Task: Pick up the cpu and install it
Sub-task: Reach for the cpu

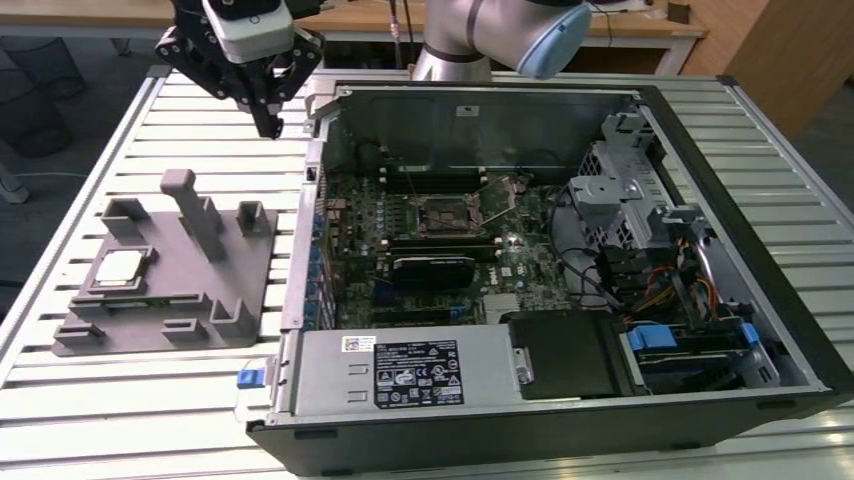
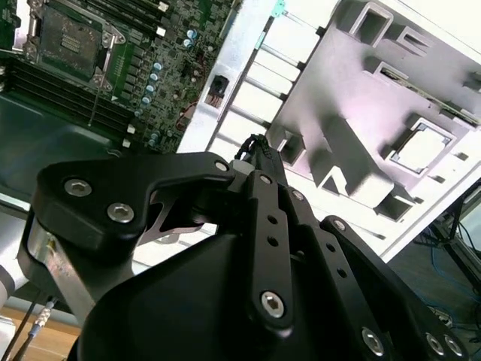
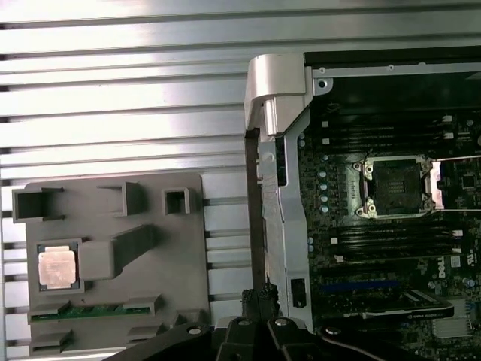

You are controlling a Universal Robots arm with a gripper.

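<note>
Hand (image 1: 271,125) is clenched with nothing in it, fingertips together, hanging over the slatted bench (image 1: 134,400) just beside the open computer case (image 1: 534,440), at its outer wall. The cpu (image 1: 120,268) lies flat in a square recess of the grey pegged tray (image 1: 187,290), outside the case on the exterior view's left, apart from the hand. The motherboard socket (image 1: 445,213) is inside the case.
</note>
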